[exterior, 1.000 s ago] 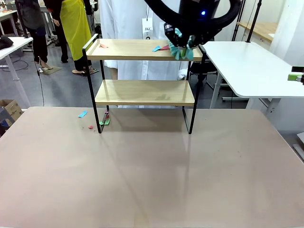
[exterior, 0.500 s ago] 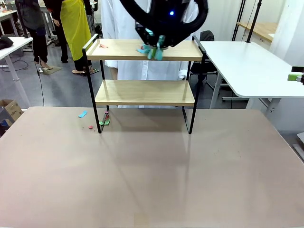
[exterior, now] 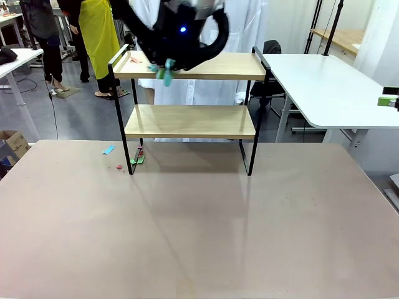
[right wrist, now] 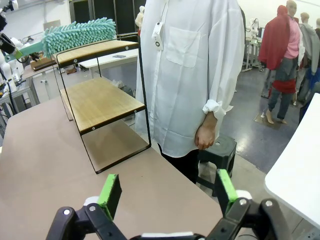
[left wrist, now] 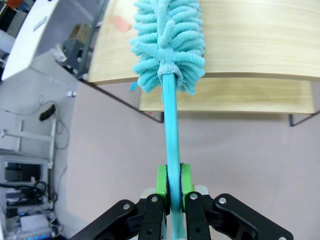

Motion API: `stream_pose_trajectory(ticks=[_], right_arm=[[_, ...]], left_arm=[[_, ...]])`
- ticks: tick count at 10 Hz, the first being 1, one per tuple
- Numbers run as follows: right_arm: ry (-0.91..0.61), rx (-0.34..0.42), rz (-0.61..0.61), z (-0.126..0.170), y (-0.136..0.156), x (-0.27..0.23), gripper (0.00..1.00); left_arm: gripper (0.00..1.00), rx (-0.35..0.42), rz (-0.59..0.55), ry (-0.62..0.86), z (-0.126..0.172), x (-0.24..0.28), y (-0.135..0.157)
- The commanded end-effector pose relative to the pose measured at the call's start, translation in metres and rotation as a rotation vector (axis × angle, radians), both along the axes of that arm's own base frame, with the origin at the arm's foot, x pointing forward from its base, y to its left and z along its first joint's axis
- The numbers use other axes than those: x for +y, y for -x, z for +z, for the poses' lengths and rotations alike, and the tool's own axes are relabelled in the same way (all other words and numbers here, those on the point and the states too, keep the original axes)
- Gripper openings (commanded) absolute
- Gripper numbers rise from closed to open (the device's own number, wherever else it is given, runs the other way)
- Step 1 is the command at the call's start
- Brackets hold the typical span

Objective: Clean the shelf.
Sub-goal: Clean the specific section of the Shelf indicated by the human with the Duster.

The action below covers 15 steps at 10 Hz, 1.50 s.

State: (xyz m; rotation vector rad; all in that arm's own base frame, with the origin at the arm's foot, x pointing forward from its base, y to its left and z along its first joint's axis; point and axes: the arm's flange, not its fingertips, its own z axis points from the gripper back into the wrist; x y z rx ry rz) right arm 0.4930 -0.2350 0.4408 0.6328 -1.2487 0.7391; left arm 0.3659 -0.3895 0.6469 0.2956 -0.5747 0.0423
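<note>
Left gripper [left wrist: 173, 181], bottom centre of its wrist view, is clamping a teal duster [left wrist: 169, 45] — fluffy head lying across the shelf [left wrist: 260, 40] at upper frame. Right gripper [right wrist: 169, 192] is gaping wide, holding nothing.

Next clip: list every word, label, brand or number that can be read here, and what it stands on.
No text can be read.
The badge hanging on the person's white shirt has dark marks, too small to read.
On the shelf, the teal duster and the table, no print is seen.
</note>
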Motion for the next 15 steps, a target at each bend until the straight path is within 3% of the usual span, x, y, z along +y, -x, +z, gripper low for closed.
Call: stream_pose_trajectory(ticks=[1,3,6,8,10,11,15], right_arm=[[0.003,-0.004,0.0,0.004,0.0,0.002,1.0],[0.003,-0.004,0.0,0.004,0.0,0.002,1.0],[0.003,-0.004,0.0,0.004,0.0,0.002,1.0],[0.003,-0.004,0.0,0.004,0.0,0.002,1.0],[0.003,-0.004,0.0,0.004,0.0,0.002,1.0],[0.003,-0.004,0.0,0.004,0.0,0.002,1.0],[0.003,-0.004,0.0,0.004,0.0,0.002,1.0]], left_arm=[[0.13,-0.01,0.026,-0.079,-0.009,0.048,0.008],[0.13,-0.043,0.062,-0.141,-0.013,0.072,0.013],[0.13,-0.213,0.079,-0.219,0.011,0.081,0.027],[0.13,-0.272,0.057,-0.228,0.026,0.078,0.038],[0.13,-0.304,-0.015,-0.179,0.032,0.072,0.044],[0.13,-0.246,0.048,-0.208,0.033,0.07,0.043],[0.13,-0.253,0.036,-0.201,0.032,0.066,0.042]])
